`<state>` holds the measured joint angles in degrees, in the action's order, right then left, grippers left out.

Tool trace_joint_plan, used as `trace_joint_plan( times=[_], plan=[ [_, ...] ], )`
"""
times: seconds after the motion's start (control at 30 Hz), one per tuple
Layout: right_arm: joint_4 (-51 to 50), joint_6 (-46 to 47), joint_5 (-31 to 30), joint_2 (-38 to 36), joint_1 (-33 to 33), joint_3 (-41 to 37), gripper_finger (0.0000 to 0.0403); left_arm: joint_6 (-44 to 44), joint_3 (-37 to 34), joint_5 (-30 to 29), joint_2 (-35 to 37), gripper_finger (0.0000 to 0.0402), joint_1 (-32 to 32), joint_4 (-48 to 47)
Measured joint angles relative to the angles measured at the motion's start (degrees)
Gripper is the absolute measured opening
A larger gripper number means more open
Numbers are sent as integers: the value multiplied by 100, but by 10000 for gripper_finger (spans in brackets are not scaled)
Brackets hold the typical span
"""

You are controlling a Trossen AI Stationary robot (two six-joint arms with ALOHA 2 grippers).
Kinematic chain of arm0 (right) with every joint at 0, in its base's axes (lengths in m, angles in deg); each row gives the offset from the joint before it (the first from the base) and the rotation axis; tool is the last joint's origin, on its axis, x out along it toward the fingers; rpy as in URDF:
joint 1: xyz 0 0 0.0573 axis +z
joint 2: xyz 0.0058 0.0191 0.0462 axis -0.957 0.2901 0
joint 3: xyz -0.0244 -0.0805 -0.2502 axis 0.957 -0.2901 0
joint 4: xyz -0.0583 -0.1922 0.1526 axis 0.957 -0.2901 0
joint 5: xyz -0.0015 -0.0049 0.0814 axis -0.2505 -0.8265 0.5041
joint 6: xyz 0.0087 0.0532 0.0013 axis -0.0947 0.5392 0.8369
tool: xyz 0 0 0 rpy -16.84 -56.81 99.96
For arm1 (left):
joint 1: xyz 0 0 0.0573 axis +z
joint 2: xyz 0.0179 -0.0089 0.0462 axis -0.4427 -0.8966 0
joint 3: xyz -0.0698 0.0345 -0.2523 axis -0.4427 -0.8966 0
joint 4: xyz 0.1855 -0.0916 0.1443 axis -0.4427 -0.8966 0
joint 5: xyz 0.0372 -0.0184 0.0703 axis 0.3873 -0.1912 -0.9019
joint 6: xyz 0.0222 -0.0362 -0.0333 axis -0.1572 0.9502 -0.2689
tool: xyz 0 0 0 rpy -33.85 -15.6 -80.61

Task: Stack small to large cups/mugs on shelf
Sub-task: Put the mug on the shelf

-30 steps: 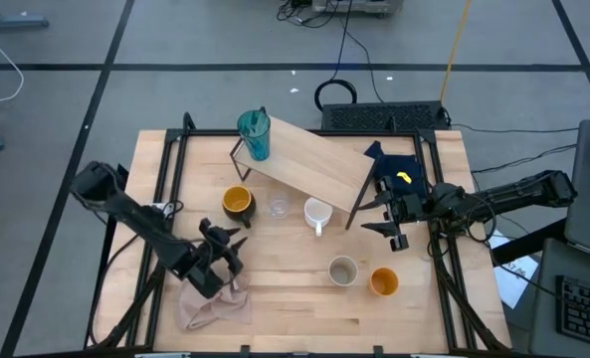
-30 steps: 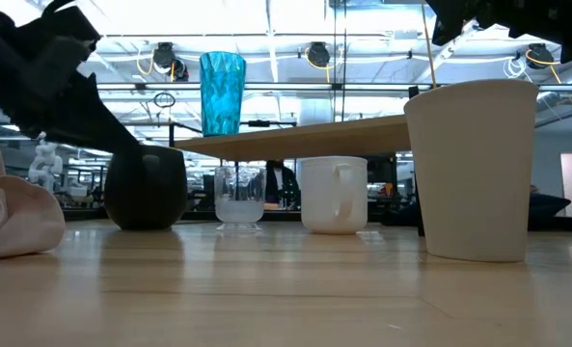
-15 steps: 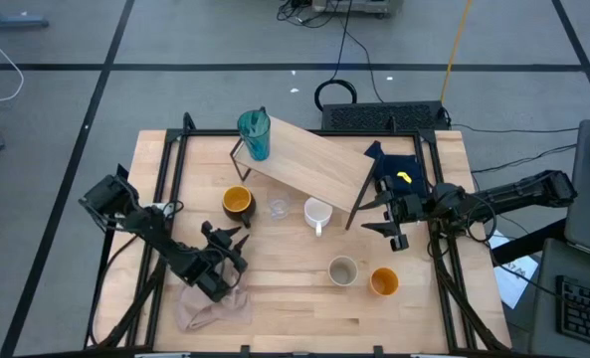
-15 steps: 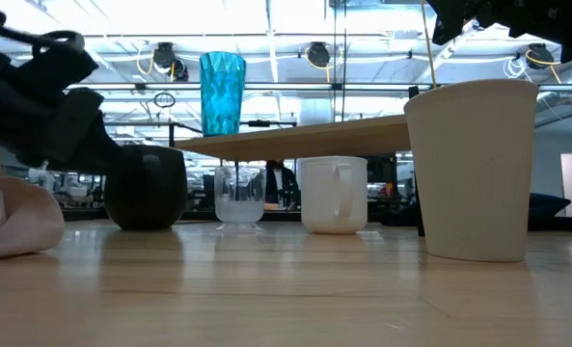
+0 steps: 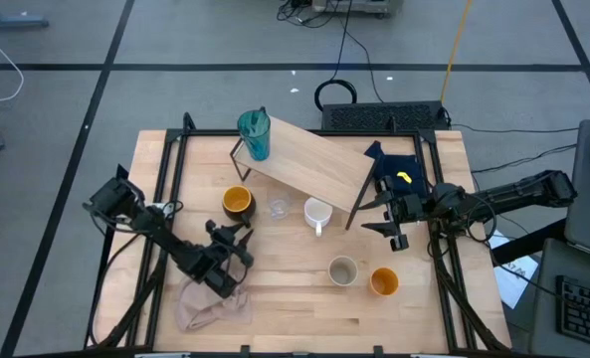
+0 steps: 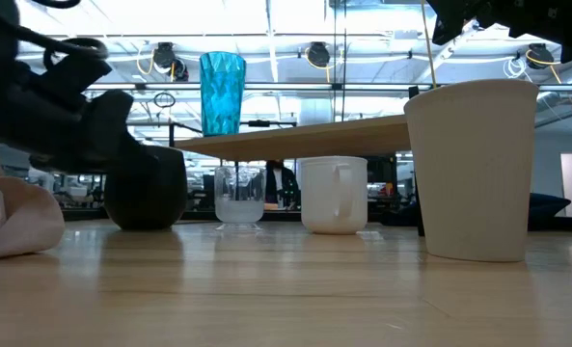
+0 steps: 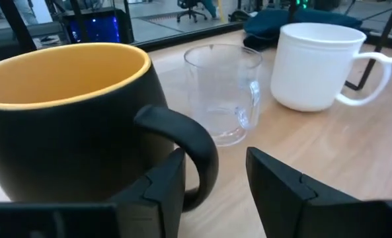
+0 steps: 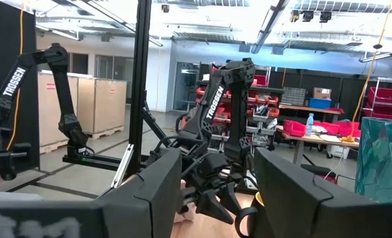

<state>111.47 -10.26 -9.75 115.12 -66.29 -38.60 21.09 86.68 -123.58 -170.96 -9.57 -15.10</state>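
Observation:
My left gripper (image 5: pixel 233 233) is open, low over the table, just on the near side of the black mug with the orange inside (image 5: pixel 237 201). In the left wrist view the gripper (image 7: pixel 212 173) stands at the mug's handle (image 7: pixel 194 149), apart from it. The clear glass (image 7: pixel 224 92) and the white mug (image 7: pixel 311 66) stand side by side beyond. A teal tumbler (image 5: pixel 255 134) stands on the shelf's (image 5: pixel 309 164) far left corner. The beige cup (image 5: pixel 343 270) and orange cup (image 5: pixel 383 282) stand near the front right. My right gripper (image 5: pixel 386 215) waits open, raised beside the shelf's right end.
A pink cloth (image 5: pixel 213 306) lies crumpled at the near left, under my left arm. A navy cloth (image 5: pixel 399 169) lies at the far right behind the shelf. Black frame rails (image 5: pixel 165 189) run along both table sides. In the low view the beige cup (image 6: pixel 471 169) stands closest.
My left gripper has sunk toward the table and crept toward the black mug, tipping closer to level. Its fingers have kept the same gap. The cups and the shelf have not moved.

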Motion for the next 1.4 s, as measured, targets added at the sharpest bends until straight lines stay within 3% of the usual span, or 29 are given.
trace_joint_plan(
  times=[0.43,0.87,0.97,1.23,1.4],
  plan=[
    [-28,2,2,0,1,0,183,-61,1,112,-508,161,338,738],
    [-22,1,2,0,1,-1,183,-366,2,228,-501,157,501,909],
    [-22,2,2,0,2,-2,183,-382,2,265,-501,134,512,922],
    [-11,2,2,0,0,-2,183,-803,2,147,-494,30,454,1050],
    [-2,2,2,0,0,-2,183,-1142,7,200,-491,27,360,1264]
  ],
)
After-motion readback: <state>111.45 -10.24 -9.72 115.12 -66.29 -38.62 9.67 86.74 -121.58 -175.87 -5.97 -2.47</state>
